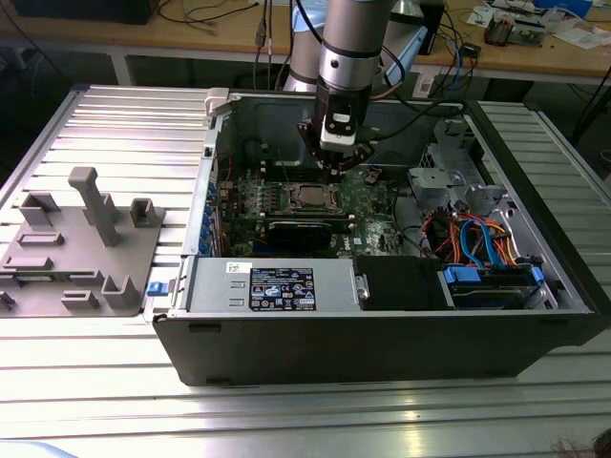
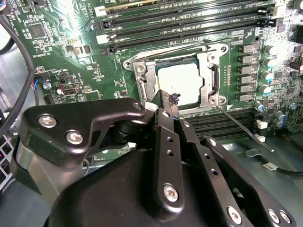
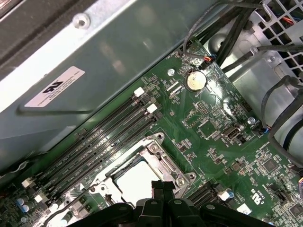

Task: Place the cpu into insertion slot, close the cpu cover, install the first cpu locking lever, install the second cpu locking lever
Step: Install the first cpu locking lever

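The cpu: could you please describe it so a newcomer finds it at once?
Inside the open computer case, find the green circuit board. Amid its long black slots sits a silvery frame; the cpu is the dull silver square in its window.

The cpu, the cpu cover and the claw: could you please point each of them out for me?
cpu [image 2: 182, 82]: second wrist view, middle of its silver top.
cpu cover [image 2: 152, 81]: second wrist view, one side rail of its frame.
claw [image 2: 169, 100]: second wrist view, its black tip.
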`<state>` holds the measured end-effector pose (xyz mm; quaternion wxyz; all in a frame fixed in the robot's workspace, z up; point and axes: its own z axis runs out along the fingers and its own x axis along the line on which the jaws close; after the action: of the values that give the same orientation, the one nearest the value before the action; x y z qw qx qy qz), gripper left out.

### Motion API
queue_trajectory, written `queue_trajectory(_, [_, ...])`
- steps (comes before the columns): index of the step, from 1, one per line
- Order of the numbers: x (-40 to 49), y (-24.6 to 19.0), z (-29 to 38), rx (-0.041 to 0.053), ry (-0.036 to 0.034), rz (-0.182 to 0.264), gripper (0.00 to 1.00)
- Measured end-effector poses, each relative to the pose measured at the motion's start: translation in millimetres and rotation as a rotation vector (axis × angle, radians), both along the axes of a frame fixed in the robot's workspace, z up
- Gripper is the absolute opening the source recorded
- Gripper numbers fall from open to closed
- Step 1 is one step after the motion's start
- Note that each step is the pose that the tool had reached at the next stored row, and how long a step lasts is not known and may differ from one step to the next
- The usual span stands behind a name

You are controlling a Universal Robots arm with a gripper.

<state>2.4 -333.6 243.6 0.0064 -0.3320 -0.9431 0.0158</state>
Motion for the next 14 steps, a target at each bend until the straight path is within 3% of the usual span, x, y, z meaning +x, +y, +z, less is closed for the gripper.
queue_trajectory(14, [0.0,0.0,0.0,-0.0006,0.0,0.029,0.11])
